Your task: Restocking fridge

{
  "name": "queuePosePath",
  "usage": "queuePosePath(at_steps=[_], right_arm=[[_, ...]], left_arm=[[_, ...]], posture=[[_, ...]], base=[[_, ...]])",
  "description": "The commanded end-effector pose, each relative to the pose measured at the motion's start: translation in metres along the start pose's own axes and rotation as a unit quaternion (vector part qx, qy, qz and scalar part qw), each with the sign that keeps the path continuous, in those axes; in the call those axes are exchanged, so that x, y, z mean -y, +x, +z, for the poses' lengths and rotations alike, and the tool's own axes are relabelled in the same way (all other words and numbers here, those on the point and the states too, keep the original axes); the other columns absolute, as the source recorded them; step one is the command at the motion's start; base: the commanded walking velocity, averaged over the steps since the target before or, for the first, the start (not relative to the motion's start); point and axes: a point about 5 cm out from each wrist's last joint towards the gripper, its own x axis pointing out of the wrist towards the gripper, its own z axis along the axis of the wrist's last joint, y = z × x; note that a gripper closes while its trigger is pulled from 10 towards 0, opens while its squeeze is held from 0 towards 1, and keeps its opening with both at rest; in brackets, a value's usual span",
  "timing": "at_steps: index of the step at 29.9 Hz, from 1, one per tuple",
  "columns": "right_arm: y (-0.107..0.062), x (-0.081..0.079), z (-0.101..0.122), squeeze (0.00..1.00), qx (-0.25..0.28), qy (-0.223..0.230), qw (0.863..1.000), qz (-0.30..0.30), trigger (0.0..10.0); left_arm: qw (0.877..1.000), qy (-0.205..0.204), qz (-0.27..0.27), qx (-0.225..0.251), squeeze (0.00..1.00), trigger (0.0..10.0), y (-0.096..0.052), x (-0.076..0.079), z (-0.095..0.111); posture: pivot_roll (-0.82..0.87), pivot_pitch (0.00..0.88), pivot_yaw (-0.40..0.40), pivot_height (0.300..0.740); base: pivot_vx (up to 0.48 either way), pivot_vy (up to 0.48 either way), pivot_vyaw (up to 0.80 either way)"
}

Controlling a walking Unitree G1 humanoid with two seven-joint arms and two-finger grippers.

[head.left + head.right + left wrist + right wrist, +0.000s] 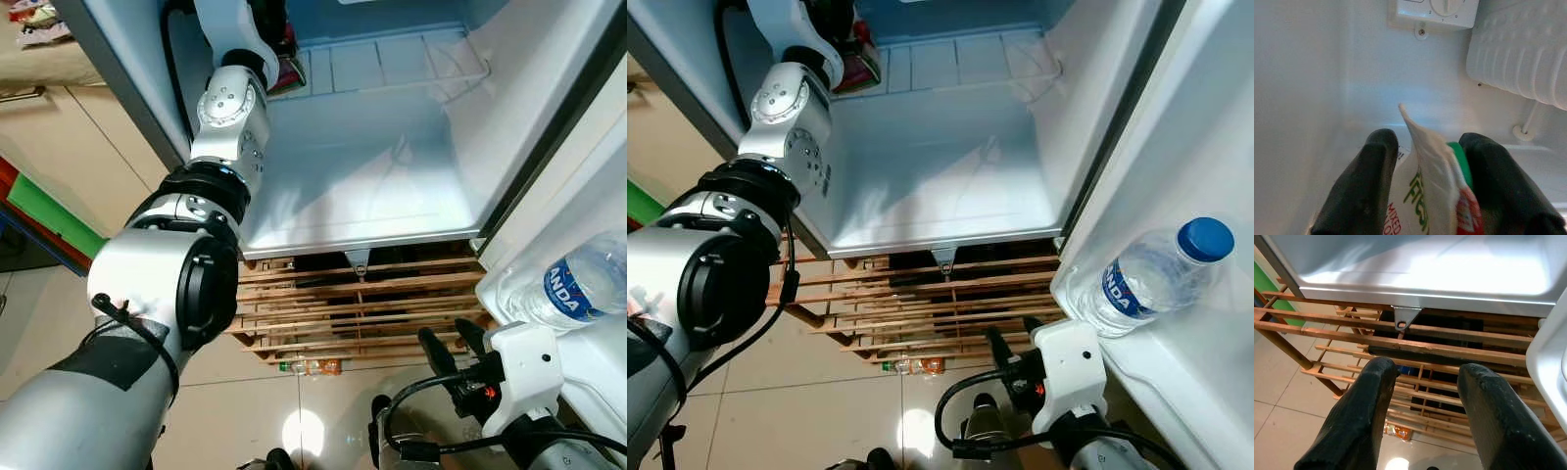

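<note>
In your left eye view, the left arm (220,147) reaches up into the open fridge (372,186), its wrist near the wire shelf (392,64) at the back. A red-and-white packet (287,70) peeks out beside that wrist. Low on the right, the right gripper (453,345) hangs in front of the wooden rack (362,313) under the fridge. A water bottle (563,284) stands in the door shelf (519,338).

Your right eye view gives the same scene; here the bottle's blue cap (1205,238) is plain to see.

In your left wrist view, the left gripper (1430,161) has its two black fingers (1369,181) clamped on a white packet (1425,191) with green and red lettering, held inside the fridge below the thermostat dial (1447,6).

In your right wrist view, the right gripper's fingers (1364,416) stand apart with nothing between them, pointing at the wooden rack and the tiled floor (1278,396).
</note>
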Motion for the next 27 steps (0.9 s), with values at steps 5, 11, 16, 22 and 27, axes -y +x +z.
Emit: queuePosePath(at_steps=[5,11,16,22,27], right_arm=[[0.000,-0.004,0.000,0.00,-0.004,0.006,1.000,0.003,10.0],[0.003,-0.005,-0.002,0.00,-0.004,0.010,1.000,0.004,10.0],[0.007,-0.006,-0.003,0.00,-0.002,0.012,1.000,0.006,10.0],[0.017,-0.007,-0.004,0.00,0.006,0.016,1.000,0.011,10.0],[0.024,-0.007,-0.004,0.00,0.013,0.017,1.000,0.015,10.0]], left_arm=[[1.000,0.015,-0.023,0.015,1.00,10.0,0.006,0.002,0.015],[0.998,0.026,-0.057,0.015,1.00,10.0,0.006,0.016,0.016],[0.994,0.051,-0.091,0.032,1.00,10.0,0.006,0.029,0.019],[0.989,0.078,-0.110,0.066,1.00,10.0,0.005,0.036,0.026],[0.980,0.114,-0.123,0.108,1.00,10.0,0.003,0.041,0.033]], posture=[[-0.44,0.250,0.154,0.740],[-0.43,0.242,0.159,0.740],[-0.41,0.226,0.163,0.740],[-0.38,0.195,0.170,0.740],[-0.36,0.165,0.170,0.740]], base=[[0.000,0.000,0.00],[0.000,0.000,0.00],[0.000,0.000,0.00],[0.000,0.000,0.00],[0.000,0.000,0.00]])
